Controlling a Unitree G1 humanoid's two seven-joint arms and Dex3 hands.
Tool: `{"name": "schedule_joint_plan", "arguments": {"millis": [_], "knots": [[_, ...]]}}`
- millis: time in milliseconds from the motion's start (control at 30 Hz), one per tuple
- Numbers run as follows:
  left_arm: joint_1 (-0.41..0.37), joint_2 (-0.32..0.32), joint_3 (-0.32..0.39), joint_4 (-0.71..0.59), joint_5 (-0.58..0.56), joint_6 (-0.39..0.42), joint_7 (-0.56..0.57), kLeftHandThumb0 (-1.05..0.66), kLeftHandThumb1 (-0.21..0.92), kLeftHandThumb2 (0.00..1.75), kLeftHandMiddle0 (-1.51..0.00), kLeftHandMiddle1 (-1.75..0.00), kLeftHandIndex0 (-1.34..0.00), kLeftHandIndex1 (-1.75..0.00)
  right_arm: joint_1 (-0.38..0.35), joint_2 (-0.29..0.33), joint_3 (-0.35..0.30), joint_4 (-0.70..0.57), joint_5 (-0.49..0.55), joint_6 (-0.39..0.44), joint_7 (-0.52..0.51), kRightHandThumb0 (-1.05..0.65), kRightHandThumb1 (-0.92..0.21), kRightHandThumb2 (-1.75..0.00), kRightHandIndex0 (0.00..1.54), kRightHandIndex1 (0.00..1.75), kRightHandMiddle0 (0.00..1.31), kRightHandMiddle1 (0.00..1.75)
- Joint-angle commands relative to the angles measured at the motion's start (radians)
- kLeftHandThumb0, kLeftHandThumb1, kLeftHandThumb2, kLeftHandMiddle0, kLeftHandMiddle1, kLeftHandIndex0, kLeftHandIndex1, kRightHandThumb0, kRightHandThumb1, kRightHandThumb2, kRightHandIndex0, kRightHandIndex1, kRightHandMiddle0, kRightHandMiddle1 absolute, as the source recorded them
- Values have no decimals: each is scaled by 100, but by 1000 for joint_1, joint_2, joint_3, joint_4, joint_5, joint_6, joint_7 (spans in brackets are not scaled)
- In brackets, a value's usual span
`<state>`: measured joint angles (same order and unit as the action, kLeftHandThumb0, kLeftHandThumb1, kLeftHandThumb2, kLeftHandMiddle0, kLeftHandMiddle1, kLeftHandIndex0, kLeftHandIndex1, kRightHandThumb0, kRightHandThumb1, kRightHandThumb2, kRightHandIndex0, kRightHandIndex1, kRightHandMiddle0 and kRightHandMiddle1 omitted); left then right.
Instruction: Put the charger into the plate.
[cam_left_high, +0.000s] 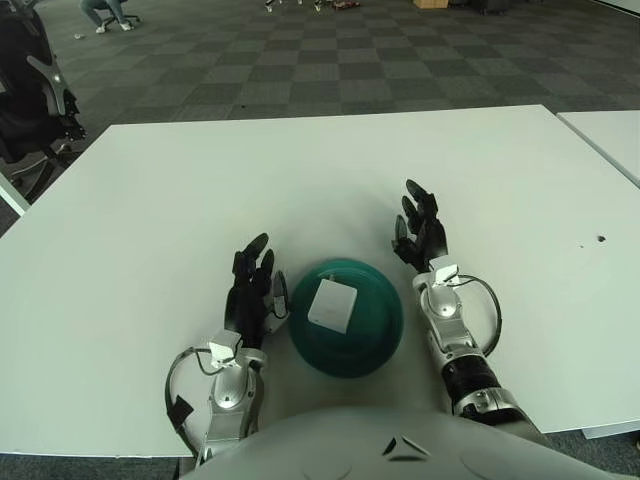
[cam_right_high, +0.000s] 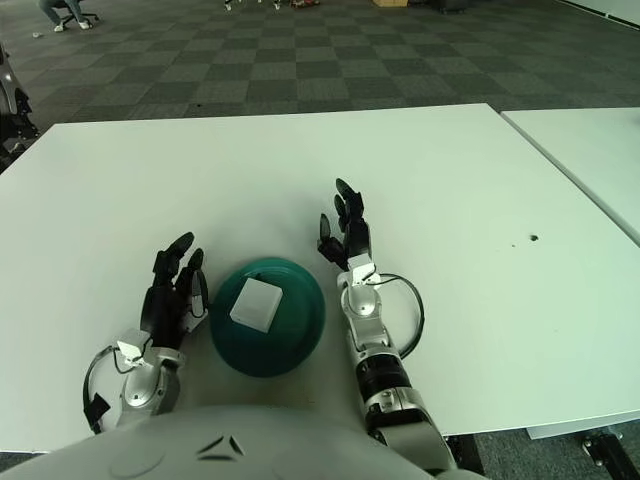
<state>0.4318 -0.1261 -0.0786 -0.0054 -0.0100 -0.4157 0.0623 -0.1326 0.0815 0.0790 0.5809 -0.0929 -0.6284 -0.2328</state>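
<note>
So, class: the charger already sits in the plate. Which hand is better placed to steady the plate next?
Probably the left hand: it sits right beside the plate holding the charger; the right hand is farther off.

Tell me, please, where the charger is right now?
The white charger lies inside the green plate at the table's near edge, between the left hand and the right hand.
</note>
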Motion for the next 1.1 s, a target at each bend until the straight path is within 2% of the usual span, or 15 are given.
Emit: {"name": "schedule_joint_plan", "arguments": {"millis": [0,400,600,733,800,900,1067], "knots": [[-10,-31,10,73,54,1,68,-74,92,96,-30,0,0,-69,131,25,17,207,-48,-66,-36,-83,-92,-72,14,0,0,31],[-21,-24,4,115,89,-45,110,-74,92,96,-25,0,0,-55,128,10,5,249,-15,-104,4,-83,-92,-76,17,1,0,39],[-20,-17,-2,113,100,-57,113,-79,92,98,-21,0,0,-47,164,11,-7,230,22,-141,53,-87,-92,-73,18,1,0,42],[-19,-16,-4,114,102,-65,117,-80,92,100,-20,0,0,-45,225,5,9,143,20,-145,75,-89,-92,-72,19,1,0,45],[-19,-15,-3,116,104,-69,118,-81,92,101,-19,0,0,-45,274,-6,19,61,28,-118,99,-89,-92,-72,20,1,0,46],[-20,-15,-3,116,104,-71,118,-81,92,101,-20,0,0,-46,362,-34,33,-114,20,-33,122,-89,-92,-71,19,1,0,47],[-23,-12,-1,119,101,-75,114,-81,92,102,-20,0,0,-48,378,-50,36,-164,-35,48,105,-85,-92,-72,18,0,0,46]]}}
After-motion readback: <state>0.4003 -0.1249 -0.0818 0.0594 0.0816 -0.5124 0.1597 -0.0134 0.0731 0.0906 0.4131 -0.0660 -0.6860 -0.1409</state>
